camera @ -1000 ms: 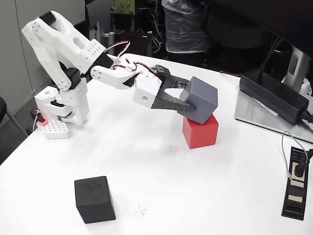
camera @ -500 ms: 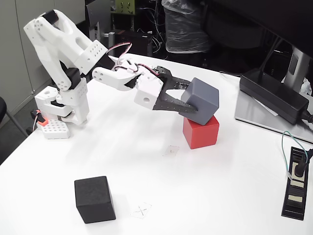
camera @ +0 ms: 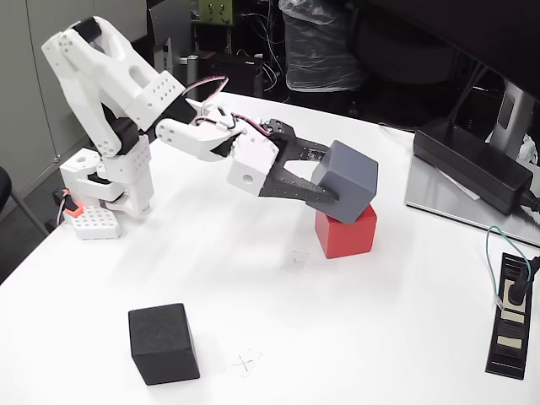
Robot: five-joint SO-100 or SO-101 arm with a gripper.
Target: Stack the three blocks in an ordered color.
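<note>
In the fixed view my gripper (camera: 335, 180) is shut on the slate grey block (camera: 346, 180), holding it tilted just over the red block (camera: 346, 232) at the table's right middle. The grey block's lower corner sits at the red block's top; whether they touch I cannot tell. The black block (camera: 163, 342) stands alone near the front left of the white table (camera: 354, 337).
The arm's white base (camera: 105, 177) stands at the left edge. A flat black power brick (camera: 477, 162) lies on a grey pad at the back right. A black socket strip (camera: 513, 312) with a cable sits at the right edge. Small tape marks (camera: 245, 363) dot the table.
The gripper and the grey block have shifted slightly, staying over the red block. The red and black blocks have not moved.
</note>
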